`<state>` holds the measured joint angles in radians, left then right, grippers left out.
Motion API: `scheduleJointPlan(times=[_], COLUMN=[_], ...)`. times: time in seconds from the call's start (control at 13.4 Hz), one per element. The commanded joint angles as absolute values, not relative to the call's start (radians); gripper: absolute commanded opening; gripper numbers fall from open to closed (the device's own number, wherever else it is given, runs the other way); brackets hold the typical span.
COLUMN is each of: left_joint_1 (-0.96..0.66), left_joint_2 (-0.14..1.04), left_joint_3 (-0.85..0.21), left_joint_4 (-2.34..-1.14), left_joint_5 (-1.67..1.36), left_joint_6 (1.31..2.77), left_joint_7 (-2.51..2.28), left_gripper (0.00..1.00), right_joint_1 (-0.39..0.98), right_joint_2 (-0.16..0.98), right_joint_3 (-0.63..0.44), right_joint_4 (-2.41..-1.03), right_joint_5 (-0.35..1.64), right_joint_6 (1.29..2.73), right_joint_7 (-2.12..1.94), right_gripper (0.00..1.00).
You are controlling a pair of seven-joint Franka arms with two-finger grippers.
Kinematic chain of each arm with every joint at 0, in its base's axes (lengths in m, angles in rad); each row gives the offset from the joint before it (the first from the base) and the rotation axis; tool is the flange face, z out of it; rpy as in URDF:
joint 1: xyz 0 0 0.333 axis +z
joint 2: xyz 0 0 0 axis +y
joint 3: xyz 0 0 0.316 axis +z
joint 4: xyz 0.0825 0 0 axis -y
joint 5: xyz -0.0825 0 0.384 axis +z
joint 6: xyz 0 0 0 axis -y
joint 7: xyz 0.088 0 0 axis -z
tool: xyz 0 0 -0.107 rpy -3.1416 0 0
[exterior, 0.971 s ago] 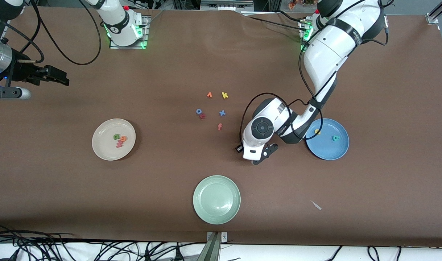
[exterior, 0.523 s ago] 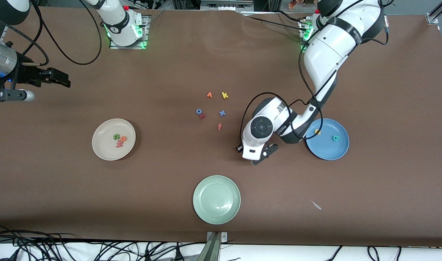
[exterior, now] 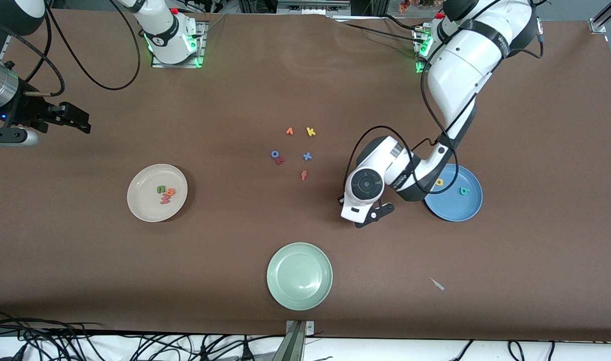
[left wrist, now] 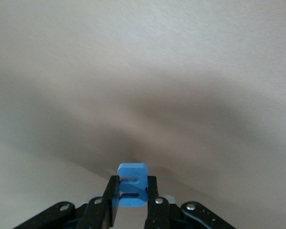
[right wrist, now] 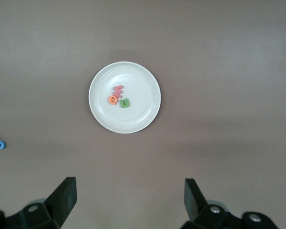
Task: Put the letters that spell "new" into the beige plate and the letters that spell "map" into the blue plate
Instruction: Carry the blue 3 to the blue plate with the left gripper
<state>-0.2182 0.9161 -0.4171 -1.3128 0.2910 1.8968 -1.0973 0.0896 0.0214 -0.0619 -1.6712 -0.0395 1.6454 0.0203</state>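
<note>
On the bench (exterior: 536, 250), the beige plate (exterior: 144, 209) already holds n (exterior: 160, 189), e (exterior: 171, 191) and w (exterior: 165, 199), and the blue plate (exterior: 455, 209) holds a (exterior: 439, 182) and p (exterior: 464, 190). The m (left wrist: 132, 185) is clamped in the left tool (left wrist: 132, 206) over bare bench beside the blue plate. The right tool (right wrist: 128, 198) waits with fingers wide and empty, above the right arm's end of the bench.

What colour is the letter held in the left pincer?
Blue. The letter is clamped in the left pincer; the left wrist view shows it best.
</note>
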Motion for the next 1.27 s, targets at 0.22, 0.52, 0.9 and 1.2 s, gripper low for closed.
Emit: scheduleJointPlan(times=[0.22,0.52,0.9,1.2], left_joint_1=[-0.108,-0.034,0.052,0.135], left_joint_2=[0.809,0.784,0.781,0.787], left_joint_3=[-0.419,-0.420,-0.420,-0.419], left_joint_4=[-1.325,-1.331,-1.335,-1.338], left_joint_5=[0.310,0.310,0.310,0.316], left_joint_6=[1.660,1.638,1.635,1.655], left_joint_7=[-0.690,-0.419,-0.060,0.229], left_gripper=[0.00,0.00,0.00,0.00], right_joint_1=[0.083,0.086,0.081,0.080], right_joint_2=[0.026,0.023,0.026,0.026], right_joint_3=[-0.061,-0.058,-0.063,-0.064], right_joint_4=[-1.652,-1.648,-1.643,-1.643], right_joint_5=[-0.046,-0.038,0.011,0.005], right_joint_6=[1.638,1.640,1.651,1.654], right_joint_7=[0.020,0.025,0.023,0.021], right_gripper=[1.00,1.00,1.00,1.00])
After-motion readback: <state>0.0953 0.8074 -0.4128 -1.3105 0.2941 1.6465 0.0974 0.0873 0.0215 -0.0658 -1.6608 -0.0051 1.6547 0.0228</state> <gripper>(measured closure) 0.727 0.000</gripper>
